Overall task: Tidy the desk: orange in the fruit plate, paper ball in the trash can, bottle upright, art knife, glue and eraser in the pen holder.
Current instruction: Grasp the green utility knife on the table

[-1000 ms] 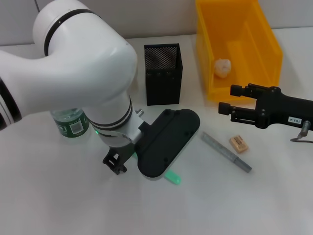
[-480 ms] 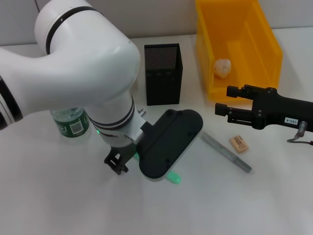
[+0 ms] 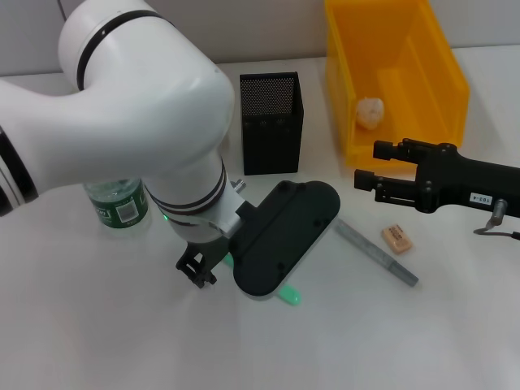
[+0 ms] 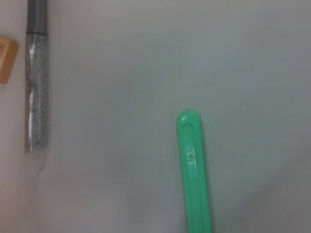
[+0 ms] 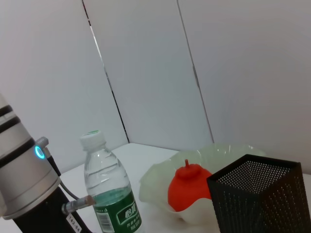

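A green art knife [image 4: 193, 174] lies on the white desk, and only its tip [image 3: 286, 294] shows from under my left gripper [image 3: 280, 244], which hangs right over it. To the right lie a grey glue stick [image 3: 376, 252] [image 4: 36, 92] and the tan eraser [image 3: 396, 237] [image 4: 6, 58]. My right gripper [image 3: 375, 165] is open and empty, just above the glue stick's far end and in front of the yellow trash can [image 3: 406, 49], which holds the paper ball [image 3: 370, 112]. The bottle [image 3: 118, 203] [image 5: 109, 194] stands upright. The orange [image 5: 187, 187] sits in the fruit plate [image 5: 155, 174]. The black mesh pen holder [image 3: 272, 122] [image 5: 257, 199] stands mid-desk.
My bulky white left arm [image 3: 122, 106] covers the desk's left side and hides the fruit plate in the head view. A pale wall stands behind the desk.
My right gripper has crept a little left, toward the pen holder. The left wrist has shifted slightly right over the green knife. The objects have not moved.
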